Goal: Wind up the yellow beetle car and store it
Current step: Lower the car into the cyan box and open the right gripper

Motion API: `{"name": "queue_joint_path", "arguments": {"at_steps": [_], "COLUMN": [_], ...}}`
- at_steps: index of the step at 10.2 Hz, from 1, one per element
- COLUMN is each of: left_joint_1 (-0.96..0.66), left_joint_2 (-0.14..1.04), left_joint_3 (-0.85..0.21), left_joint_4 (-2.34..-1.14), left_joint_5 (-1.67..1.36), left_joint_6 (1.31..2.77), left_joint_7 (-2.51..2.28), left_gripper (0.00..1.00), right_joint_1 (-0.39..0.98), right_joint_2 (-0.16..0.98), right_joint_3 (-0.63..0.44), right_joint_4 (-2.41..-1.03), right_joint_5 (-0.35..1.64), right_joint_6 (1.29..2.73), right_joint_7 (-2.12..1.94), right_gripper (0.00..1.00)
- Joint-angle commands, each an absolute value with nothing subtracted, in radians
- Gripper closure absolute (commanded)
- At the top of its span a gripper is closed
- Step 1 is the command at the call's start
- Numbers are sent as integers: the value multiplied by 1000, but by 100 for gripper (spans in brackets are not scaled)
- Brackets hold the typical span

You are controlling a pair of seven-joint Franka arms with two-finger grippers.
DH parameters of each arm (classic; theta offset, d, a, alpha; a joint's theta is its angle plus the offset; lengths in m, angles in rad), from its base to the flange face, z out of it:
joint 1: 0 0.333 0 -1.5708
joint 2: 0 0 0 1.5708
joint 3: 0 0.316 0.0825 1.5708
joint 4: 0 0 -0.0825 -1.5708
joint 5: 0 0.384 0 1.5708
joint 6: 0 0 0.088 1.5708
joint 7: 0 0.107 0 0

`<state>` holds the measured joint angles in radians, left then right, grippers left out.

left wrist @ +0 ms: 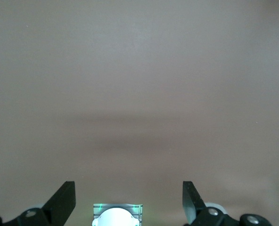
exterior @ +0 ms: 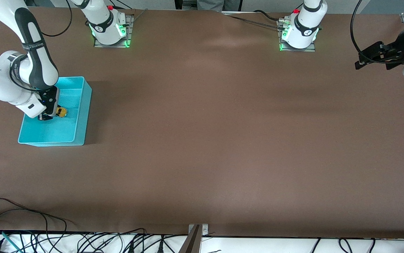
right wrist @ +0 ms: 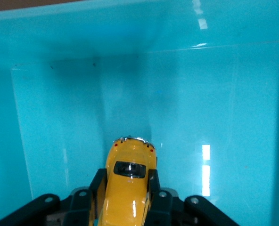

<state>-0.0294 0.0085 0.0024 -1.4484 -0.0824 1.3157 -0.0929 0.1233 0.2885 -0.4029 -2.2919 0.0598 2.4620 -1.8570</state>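
The yellow beetle car (exterior: 61, 112) (right wrist: 129, 181) is pinched by its sides between the black fingers (right wrist: 98, 187) of my right gripper (exterior: 50, 113) (right wrist: 126, 186), which is shut on it. Gripper and car are down inside the turquoise bin (exterior: 82, 105) (right wrist: 177, 84), the car's rounded end pointing at a side wall of the bin; whether it touches the floor I cannot tell. My left gripper (exterior: 360, 63) (left wrist: 128, 200) waits open and empty, raised above the brown table at the left arm's end.
The bin's walls (right wrist: 17, 141) stand close around the right gripper. The brown table top (exterior: 223, 140) stretches wide between the bin and the left arm. Cables (exterior: 30, 225) lie along the table edge nearest the front camera.
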Motion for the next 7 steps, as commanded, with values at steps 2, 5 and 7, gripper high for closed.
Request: {"name": "queue_joint_path", "arguments": {"at_steps": [2, 5, 7], "left_joint_1": [-31, -26, -28], "left_joint_2": [21, 21, 21], "left_joint_3": [3, 3, 2], "left_joint_4": [-1414, -1414, -1414], "left_joint_5": [-100, -101, -92], "left_joint_6": [1296, 1296, 1296], "left_joint_7": [-95, -95, -95], "left_gripper": [0, 0, 0], "right_joint_1": [126, 127, 127], "right_joint_2": [296, 296, 279], "right_joint_3": [-374, -373, -373], "right_joint_4": [-2313, -2307, -2292], "right_joint_5": [112, 112, 113], "right_joint_6": [2487, 2484, 2470], "right_joint_7": [-1873, -1867, -1859], "right_gripper": [100, 49, 23]}}
